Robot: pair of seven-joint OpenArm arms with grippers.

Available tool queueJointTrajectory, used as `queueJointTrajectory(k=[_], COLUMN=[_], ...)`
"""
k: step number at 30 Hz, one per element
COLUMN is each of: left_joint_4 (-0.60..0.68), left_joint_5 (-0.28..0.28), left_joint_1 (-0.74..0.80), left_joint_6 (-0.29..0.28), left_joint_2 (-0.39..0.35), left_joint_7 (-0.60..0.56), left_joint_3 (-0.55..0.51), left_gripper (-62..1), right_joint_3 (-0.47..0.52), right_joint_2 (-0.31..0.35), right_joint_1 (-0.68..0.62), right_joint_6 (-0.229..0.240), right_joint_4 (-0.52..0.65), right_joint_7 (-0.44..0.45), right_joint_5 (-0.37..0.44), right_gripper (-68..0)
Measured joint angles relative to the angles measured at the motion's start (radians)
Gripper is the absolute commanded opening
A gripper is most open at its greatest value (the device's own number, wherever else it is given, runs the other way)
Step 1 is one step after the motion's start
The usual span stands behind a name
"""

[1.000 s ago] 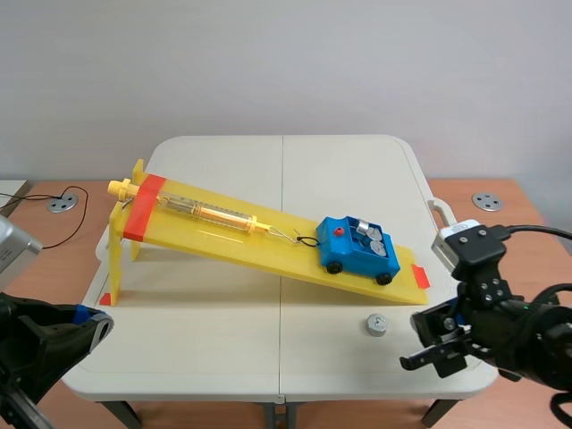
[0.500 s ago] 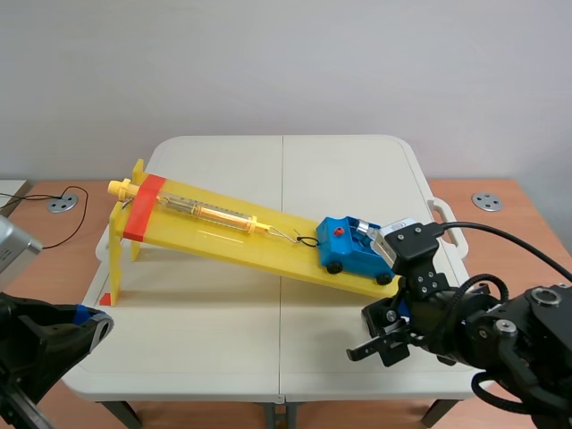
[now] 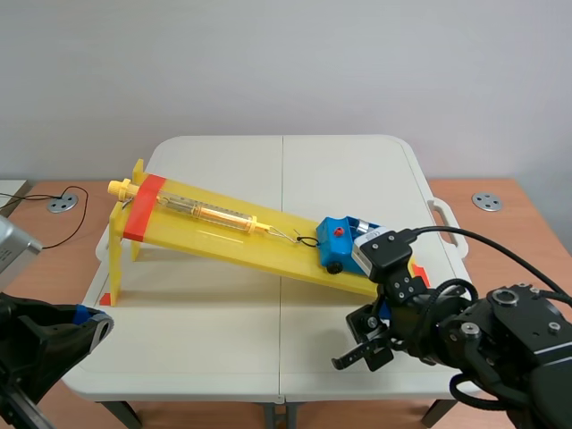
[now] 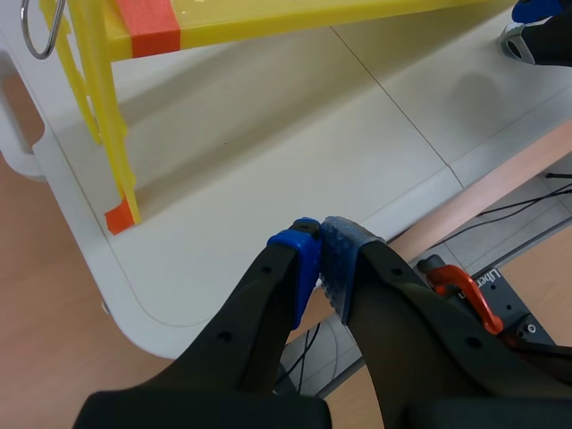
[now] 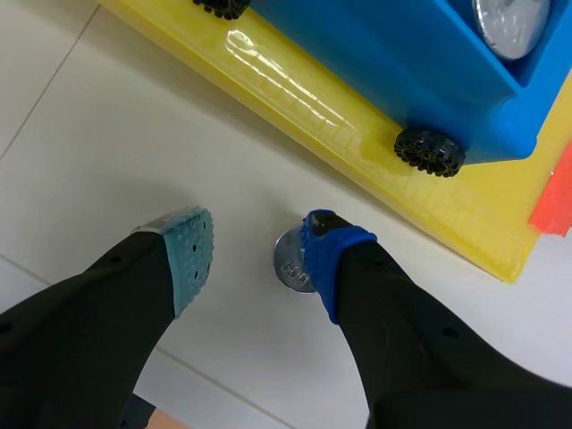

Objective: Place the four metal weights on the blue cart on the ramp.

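The desk (image 3: 223, 313) carries the ramp (image 3: 223, 234), sloping lengthwise from the left edge down toward the right. The cart (image 3: 340, 239) sits lengthwise at its low end. The right claw (image 5: 257, 255) is partly open around a weight (image 5: 290, 261) lying flat on the desk beside the ramp. The left claw (image 4: 320, 259) is pinched closed and empty by the near edge.

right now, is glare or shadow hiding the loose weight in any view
Right wrist view: a white glare streak on the yellow ramp beside the blue cart; the weight is evenly lit, partly covered by a pad of the right gripper. Left wrist view: soft shadow under the ramp. Scene view: even light, the right arm hides the weight.
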Motion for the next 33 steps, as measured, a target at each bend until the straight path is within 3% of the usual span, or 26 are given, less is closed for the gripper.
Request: queueJointTrajectory(k=[8,22,33], left_joint_4=[0.000,0.000,0.000], left_joint_5=[0.000,0.000,0.000], left_joint_1=[0.000,0.000,0.000], left_joint_6=[0.000,0.000,0.000], left_joint_2=[0.000,0.000,0.000], left_joint_7=[0.000,0.000,0.000], left_joint_3=[0.000,0.000,0.000], left_gripper=[-56.9,-56.9,-56.9], right_joint_3=[0.000,0.000,0.000], right_joint_2=[0.000,0.000,0.000], right_joint_1=[0.000,0.000,0.003], right_joint_6=[-0.059,-0.059,-0.059], right_joint_4=[0.000,-0.036,-0.045], right_joint_7=[0.000,0.013,0.037], right_joint_5=[-0.019,-0.019,-0.018], right_gripper=[-43.2,-45.1,-66.8])
